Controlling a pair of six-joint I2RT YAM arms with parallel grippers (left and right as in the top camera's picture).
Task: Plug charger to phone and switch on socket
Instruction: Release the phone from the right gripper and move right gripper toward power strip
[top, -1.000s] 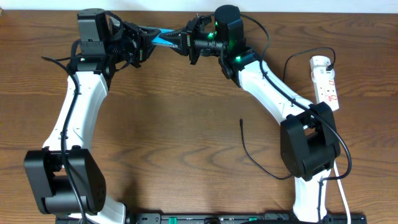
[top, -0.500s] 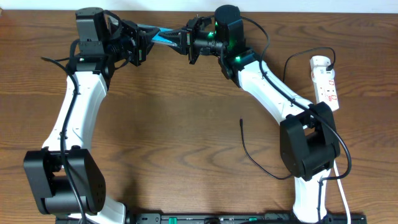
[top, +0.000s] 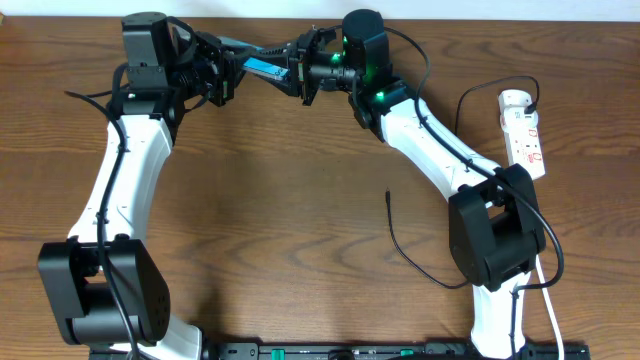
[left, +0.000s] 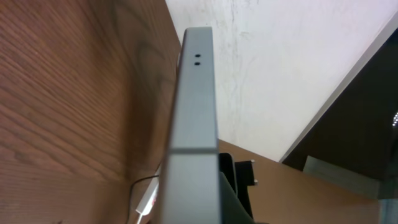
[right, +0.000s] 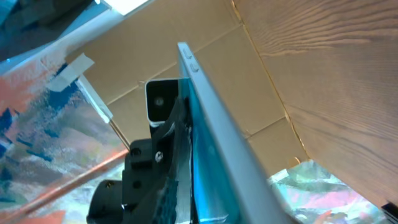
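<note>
Since a second ago the phone (top: 263, 66) has rolled a little, so more of its teal screen faces the overhead camera, and the right tool (top: 298, 72) has edged toward 9 o'clock along it. The charger and the socket lie where they did.

Nearest the arm bases, at about 4 o'clock on the table (top: 300, 200), the charger (top: 390, 225) lies loose. Its small black plug tip (top: 388, 197) points toward 12 o'clock, touching nothing, and the thin cable curves back toward 5 o'clock, to the right arm's base.

Farther out, at 2 o'clock near the table's right edge, the socket (top: 525, 128) lies lengthwise with its rounded end toward 12 o'clock. It is well apart from both the phone and the plug tip.

Farthest, at 12 o'clock by the far edge, the phone spans the gap between the two tools. The left tool (top: 226, 72) is clamped on the 9 o'clock end; from the left wrist the phone (left: 196, 112) shows edge-on as a grey strip running straight away from the camera. The right tool sits at the 3 o'clock end. From the right wrist the phone (right: 217, 137) is again edge-on, teal face to the left, but I cannot tell whether those fingers press it or stand clear.
</note>
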